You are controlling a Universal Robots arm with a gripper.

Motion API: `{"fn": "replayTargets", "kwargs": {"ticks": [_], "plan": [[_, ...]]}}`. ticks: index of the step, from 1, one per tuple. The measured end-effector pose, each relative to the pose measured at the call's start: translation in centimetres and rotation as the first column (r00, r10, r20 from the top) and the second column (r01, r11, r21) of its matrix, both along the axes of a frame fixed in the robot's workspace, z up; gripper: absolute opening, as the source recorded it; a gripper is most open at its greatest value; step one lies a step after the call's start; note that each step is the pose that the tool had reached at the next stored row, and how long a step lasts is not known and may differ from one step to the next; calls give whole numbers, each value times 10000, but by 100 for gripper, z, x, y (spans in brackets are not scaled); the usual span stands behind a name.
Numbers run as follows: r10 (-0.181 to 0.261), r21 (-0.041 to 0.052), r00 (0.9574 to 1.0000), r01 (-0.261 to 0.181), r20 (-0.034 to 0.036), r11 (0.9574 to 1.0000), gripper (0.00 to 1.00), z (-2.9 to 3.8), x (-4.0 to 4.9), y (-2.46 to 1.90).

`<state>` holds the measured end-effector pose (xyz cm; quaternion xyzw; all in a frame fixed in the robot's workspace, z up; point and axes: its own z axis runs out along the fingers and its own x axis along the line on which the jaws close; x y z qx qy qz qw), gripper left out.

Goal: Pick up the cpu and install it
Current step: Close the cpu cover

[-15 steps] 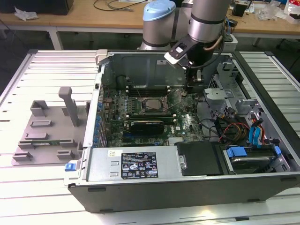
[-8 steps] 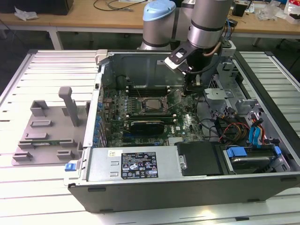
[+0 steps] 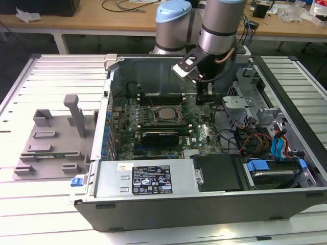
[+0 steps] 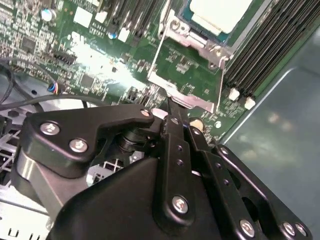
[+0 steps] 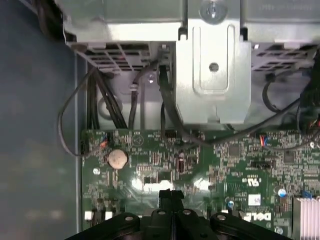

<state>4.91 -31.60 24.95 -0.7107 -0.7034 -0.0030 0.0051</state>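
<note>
Silver cpu (image 3: 164,114) lies in its socket on the green mobo (image 3: 203,133), centre of the exterior view, inside the open pc case (image 3: 153,69). Gripper (image 3: 204,97) hangs just to the exterior view's right of it, no contact; fingers (image 5: 165,196) pressed together, nothing btwn them.

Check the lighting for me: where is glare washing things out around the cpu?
Exterior view: even light, no glare on the cpu. Second wrist view: cpu washed pale, a hot glare patch on the motherboard, the gripper a dark mass. First wrist view: two bright glare spots on the motherboard near the gripper.
</note>
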Motion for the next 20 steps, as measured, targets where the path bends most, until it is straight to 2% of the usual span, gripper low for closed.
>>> {"fn": "replayTargets", "kwargs": {"ticks": [2, 7, 10, 14, 18, 20], "plan": [[1, 0, 10000, -1, 35, 10000, 11, 0, -102, 0], [0, 1, 9999, 0, 124, 10000, 11, 0, -453, 0], [0, 0, 9999, 0, 132, 10000, 11, -2, -584, 0], [0, -6, 9999, 0, 132, 10000, 11, -3, -586, 0], [0, -5, 9999, 0, 132, 10000, 11, -21, -658, 0], [1, -5, 9999, -1, 132, 10000, 11, -33, -662, -1]]}}
